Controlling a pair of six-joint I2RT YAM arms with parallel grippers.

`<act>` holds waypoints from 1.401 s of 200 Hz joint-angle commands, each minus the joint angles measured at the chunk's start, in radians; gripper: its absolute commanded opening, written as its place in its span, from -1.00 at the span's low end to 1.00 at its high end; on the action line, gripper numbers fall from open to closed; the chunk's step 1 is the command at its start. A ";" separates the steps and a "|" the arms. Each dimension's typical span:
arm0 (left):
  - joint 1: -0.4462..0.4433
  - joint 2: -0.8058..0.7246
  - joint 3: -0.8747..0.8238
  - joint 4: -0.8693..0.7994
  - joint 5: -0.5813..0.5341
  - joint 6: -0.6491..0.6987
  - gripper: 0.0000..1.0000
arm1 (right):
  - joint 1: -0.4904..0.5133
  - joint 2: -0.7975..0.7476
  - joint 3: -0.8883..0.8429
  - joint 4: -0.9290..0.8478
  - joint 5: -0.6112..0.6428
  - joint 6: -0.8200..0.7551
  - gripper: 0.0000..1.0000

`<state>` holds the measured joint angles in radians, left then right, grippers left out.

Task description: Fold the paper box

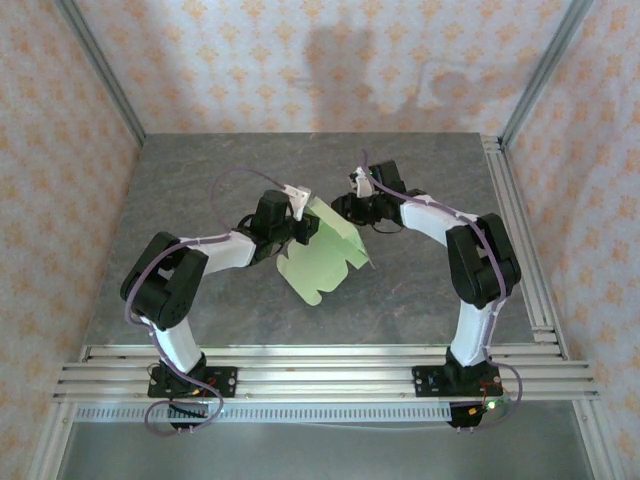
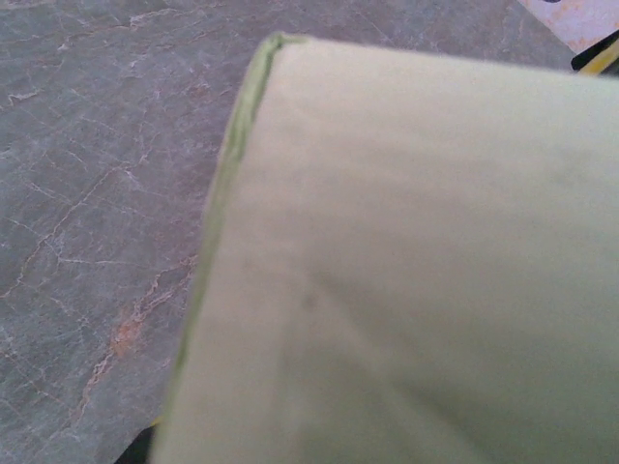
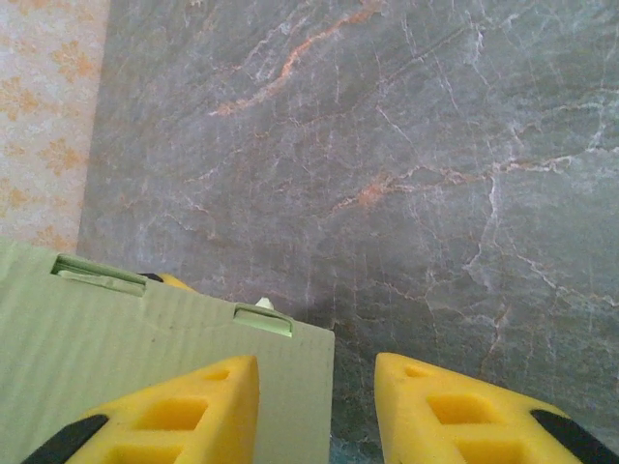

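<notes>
Top view: paper box (image 1: 325, 260) is a partly folded pale green die-cut sheet, mid table (image 1: 200, 180), between the two arms, tilted with its far-left edge raised. Left gripper (image 1: 303, 230) is at that raised edge, jaws closed tight on the card. Right gripper (image 1: 352, 208) is just beside the sheet's far-right corner.

Left wrist view: card up close and blurred, one folded or doubled edge running down its left side, a faint crease across the face, grey marbled table to the left. The left fingers can't be made out here.

Right wrist view adds detail. Two yellow fingers (image 3: 213, 406) stand moderately apart with table visible in the gap. The card's corner lies by the left finger and reaches into the gap. Not pinched as far as I can tell. Two cut slots (image 3: 97, 274) show along the card's upper edge.
</notes>
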<state>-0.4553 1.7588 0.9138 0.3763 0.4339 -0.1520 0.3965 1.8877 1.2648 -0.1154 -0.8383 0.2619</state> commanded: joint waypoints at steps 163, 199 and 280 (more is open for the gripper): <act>0.038 0.026 0.037 0.038 0.020 -0.044 -1.00 | -0.105 -0.242 -0.143 0.159 0.137 0.108 0.03; 0.039 0.048 0.031 0.043 -0.048 -0.019 -1.00 | -0.129 -0.295 -0.151 0.131 0.179 0.087 0.07; 0.102 0.064 0.020 0.273 0.058 -0.424 -1.00 | -0.286 -0.501 -0.440 0.294 0.310 0.352 0.09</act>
<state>-0.3576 1.8252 0.9211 0.5404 0.4416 -0.4259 0.1165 1.4445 0.8783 0.1078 -0.5411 0.5312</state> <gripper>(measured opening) 0.067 0.546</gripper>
